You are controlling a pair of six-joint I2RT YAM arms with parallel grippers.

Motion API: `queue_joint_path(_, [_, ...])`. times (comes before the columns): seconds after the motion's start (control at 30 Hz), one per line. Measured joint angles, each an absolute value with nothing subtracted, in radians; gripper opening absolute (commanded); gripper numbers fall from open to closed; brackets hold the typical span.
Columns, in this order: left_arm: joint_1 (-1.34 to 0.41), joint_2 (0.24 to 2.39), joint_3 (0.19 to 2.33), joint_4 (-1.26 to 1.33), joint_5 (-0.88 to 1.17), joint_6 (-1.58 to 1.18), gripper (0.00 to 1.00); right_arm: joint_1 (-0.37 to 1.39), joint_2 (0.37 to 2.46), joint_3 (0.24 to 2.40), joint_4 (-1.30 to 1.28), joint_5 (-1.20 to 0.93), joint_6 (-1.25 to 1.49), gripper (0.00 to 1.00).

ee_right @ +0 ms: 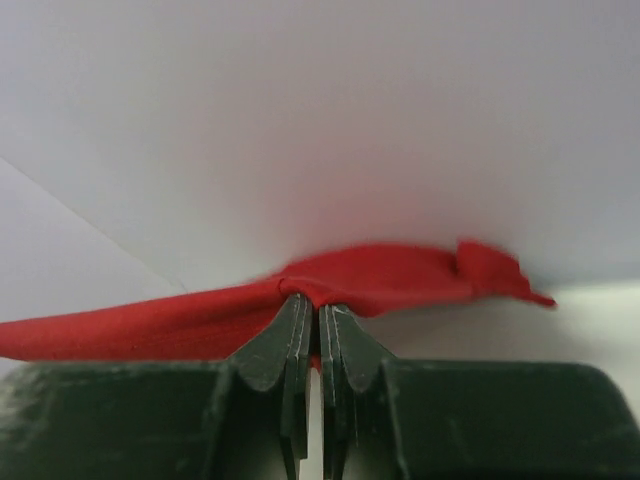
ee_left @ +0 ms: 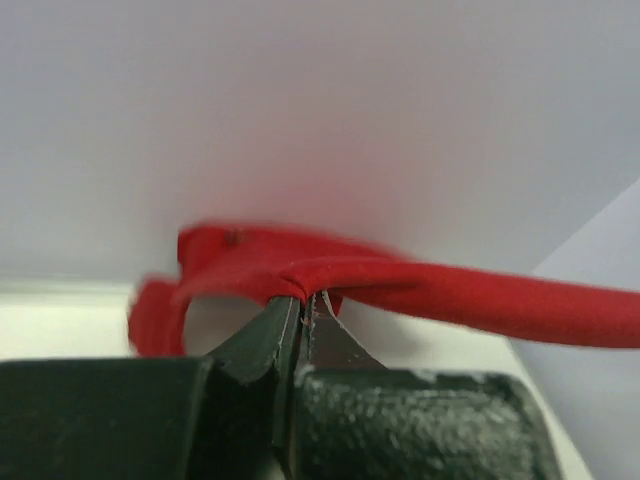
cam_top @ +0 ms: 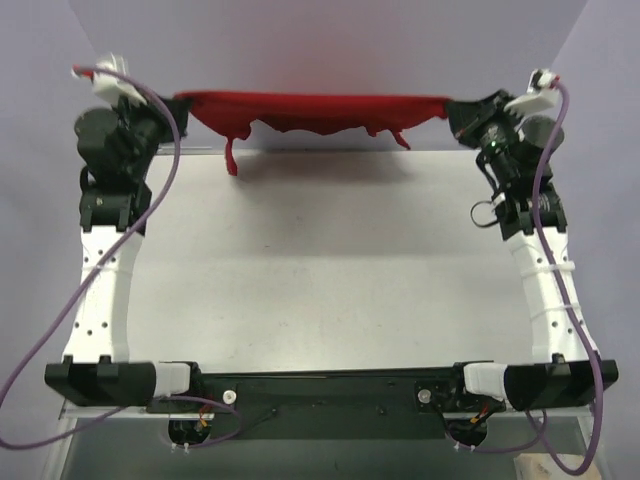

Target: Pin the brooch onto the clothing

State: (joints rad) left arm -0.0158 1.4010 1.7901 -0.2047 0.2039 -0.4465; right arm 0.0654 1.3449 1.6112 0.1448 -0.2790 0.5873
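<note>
- The dark fingers of the left claw (ee_left: 303, 305) fill the 6 o'clock edge of the left wrist view. They are pressed together, with only a hairline gap, and pinch a rolled edge of the red T-shirt (cam_top: 315, 110).
- From that pinch the cloth runs off as a taut band toward 3 o'clock, and a loose loop bunches at 9 o'clock.
- The right claw (ee_right: 310, 305) is clamped the same way, its two fingers nearly touching and biting a fold of the same cloth. The band leaves toward 9 o'clock and a short crumpled end points to 3 o'clock.
- From above, the T-shirt spans the 12 o'clock side, stretched from the claw at 10 o'clock to the claw at 2 o'clock. Its lower edge sags in ragged folds, and one thin strip dangles near the left end.
- The pale counter (cam_top: 320, 270) lies below, with a soft shadow under the cloth.
- A plain white wall (cam_top: 320, 40) stands behind.
- Purple cables (cam_top: 175, 170) trail along both arms to the black rail (cam_top: 320, 385) at 6 o'clock.
</note>
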Motion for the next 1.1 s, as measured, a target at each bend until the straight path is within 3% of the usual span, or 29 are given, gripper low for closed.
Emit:
queue_joint_path(0.17, [-0.016, 1.139, 1.184, -0.086, 0.155, -0.488, 0.0, 0.066, 1.158, 1.176, 0.175, -0.269, 0.596, 0.0])
queue_joint_path(0.3, [-0.016, 1.058, 0.756, -0.064, 0.131, -0.551, 0.0, 0.066, 1.125, 0.852, 0.184, -0.27, 0.61, 0.0])
queue_joint_path(0.47, [-0.016, 1.058, 0.445, -0.073, 0.14, -0.645, 0.0, 0.067, 1.168, 0.546, 0.134, -0.283, 0.643, 0.0])
queue_joint_path(0.7, [-0.016, 1.001, 0.35, -0.154, 0.138, -0.724, 0.0, 0.067, 1.161, 0.392, 0.073, -0.29, 0.689, 0.0])
queue_joint_path(1.1, [-0.054, 0.823, 0.35, -0.362, 0.141, -0.779, 0.0, 0.066, 1.062, 0.383, -0.124, -0.284, 0.68, 0.0])
